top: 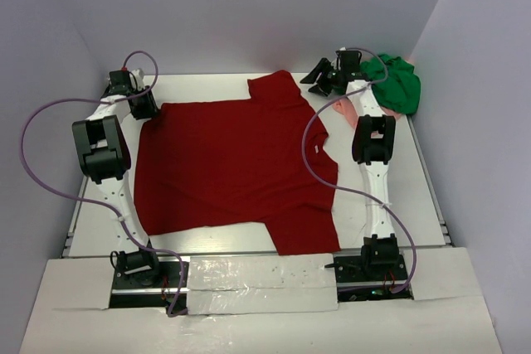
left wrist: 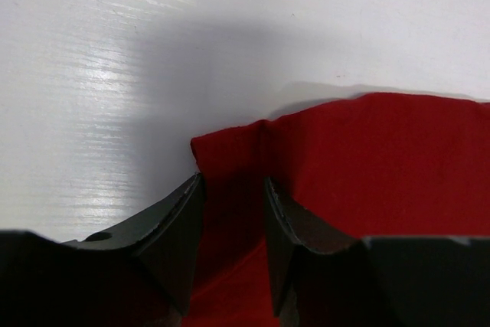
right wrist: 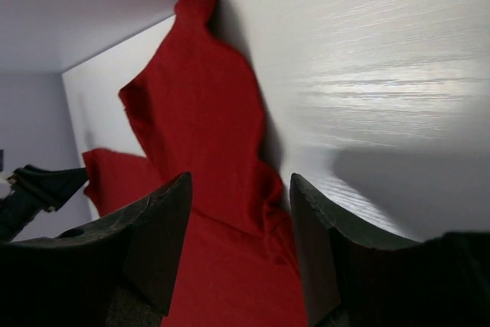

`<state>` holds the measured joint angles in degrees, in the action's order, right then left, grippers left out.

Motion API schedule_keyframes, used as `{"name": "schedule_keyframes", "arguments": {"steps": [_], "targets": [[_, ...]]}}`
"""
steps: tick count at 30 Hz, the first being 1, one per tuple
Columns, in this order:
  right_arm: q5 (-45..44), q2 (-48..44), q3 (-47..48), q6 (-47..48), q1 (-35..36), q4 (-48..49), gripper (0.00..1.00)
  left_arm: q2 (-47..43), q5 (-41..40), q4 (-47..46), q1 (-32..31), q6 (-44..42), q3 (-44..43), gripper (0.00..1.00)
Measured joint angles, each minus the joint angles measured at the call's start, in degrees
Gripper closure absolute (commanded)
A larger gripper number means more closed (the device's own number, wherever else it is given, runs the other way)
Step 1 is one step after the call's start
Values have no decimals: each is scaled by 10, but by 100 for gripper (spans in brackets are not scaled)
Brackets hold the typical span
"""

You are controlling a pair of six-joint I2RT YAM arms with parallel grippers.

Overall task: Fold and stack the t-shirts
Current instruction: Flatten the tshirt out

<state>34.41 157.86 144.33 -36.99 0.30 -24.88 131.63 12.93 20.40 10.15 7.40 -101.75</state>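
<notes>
Trouble could come from a poor grip. The dark red t-shirt (top: 232,163) lies spread flat over the middle of the tabletop (top: 207,242), with one sleeve reaching the far edge. The left fingers (left wrist: 172,227) stand a little apart astride its far-left corner, cloth between them but not pinched. The right fingers (right wrist: 157,227), apart too, hover over the far sleeve. If either pair closes on too little cloth, I think the edge will slip out during the fold. The green t-shirt (top: 400,82) and pink t-shirt (top: 343,108) lie in the far-right corner.
</notes>
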Motion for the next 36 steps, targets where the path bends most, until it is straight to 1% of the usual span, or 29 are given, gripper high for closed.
{"name": "schedule_keyframes", "arguments": {"steps": [4, 7, 16, 21, 30, 32, 33, 34, 35, 36], "targets": [[30, 1, 0, -24, 1, 10, 39, -5, 3, 0, -1, 1, 7, 55], [45, 8, 0, -40, 3, 14, 41, -8, 4, 1, -1, 1, 12, 55], [31, 23, -2, -58, 6, 8, 43, -18, 7, 5, -3, 0, 26, 55], [21, 23, -1, -52, 10, 6, 52, -19, 8, 5, -3, 0, 27, 55], [0, 22, 1, -21, 33, -3, 58, -21, 9, 5, -3, 0, 30, 55], [-2, 22, 1, -16, 43, -6, 62, -21, 9, 5, -3, 0, 30, 55], [-2, 22, 1, -14, 50, -10, 68, -21, 9, 5, -3, 0, 31, 56], [-1, 22, 1, -10, 56, -13, 71, -21, 9, 5, -3, 0, 31, 55], [-3, 22, 1, -8, 64, -18, 78, -22, 10, 3, -3, 0, 32, 55], [-2, 23, 1, -6, 70, -20, 82, -24, 11, 3, -3, 0, 36, 55]]}}
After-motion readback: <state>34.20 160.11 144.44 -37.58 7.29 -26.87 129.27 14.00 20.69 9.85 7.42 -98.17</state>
